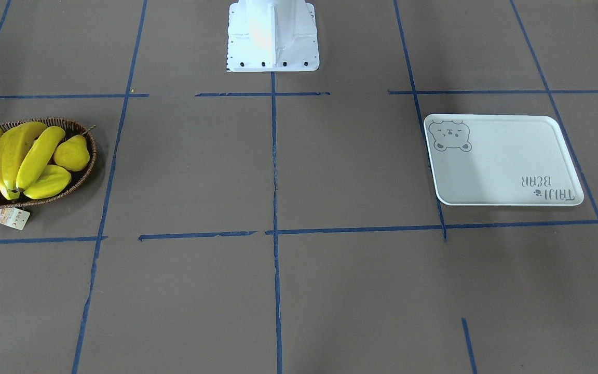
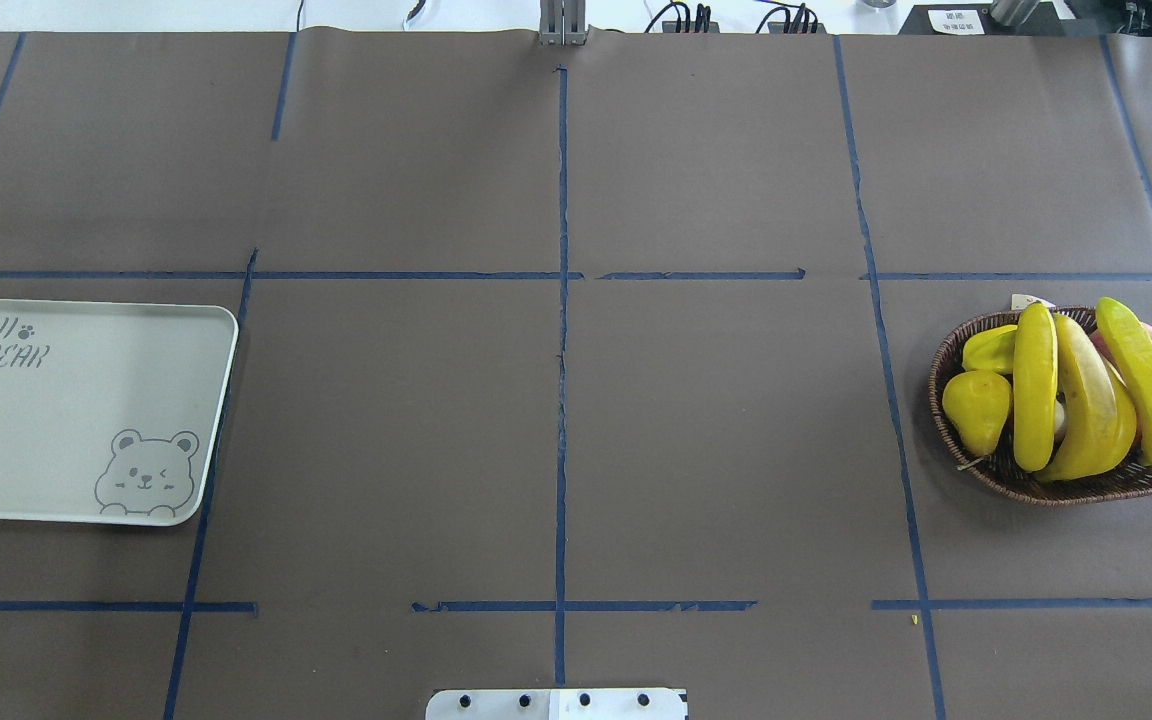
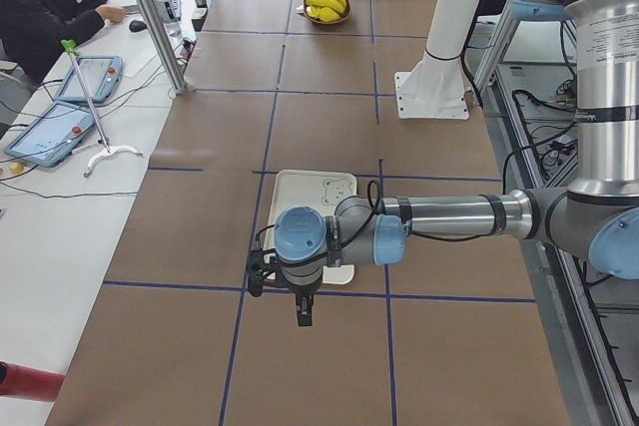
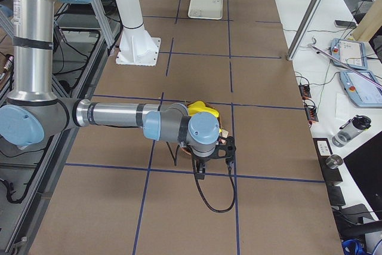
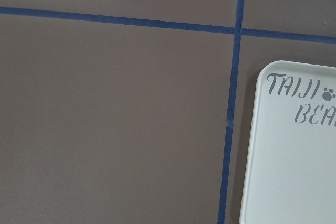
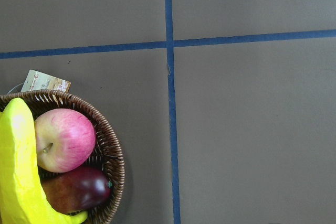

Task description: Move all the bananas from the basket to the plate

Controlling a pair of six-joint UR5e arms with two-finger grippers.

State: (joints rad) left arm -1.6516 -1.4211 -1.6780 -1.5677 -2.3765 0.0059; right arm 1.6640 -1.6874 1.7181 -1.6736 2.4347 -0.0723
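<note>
The bananas lie piled in a brown wicker basket at the table's right end; they also show in the front view and one in the right wrist view. The plate, white with a bear drawing, lies bare at the left end and shows in the left wrist view. My left gripper hangs beside the plate's outer end. My right gripper hangs beside the basket's outer side. I cannot tell whether either is open or shut.
In the basket also lie a yellow pear, a starfruit, a pink apple and a dark red fruit. A paper tag hangs off its rim. The white robot base stands mid-table.
</note>
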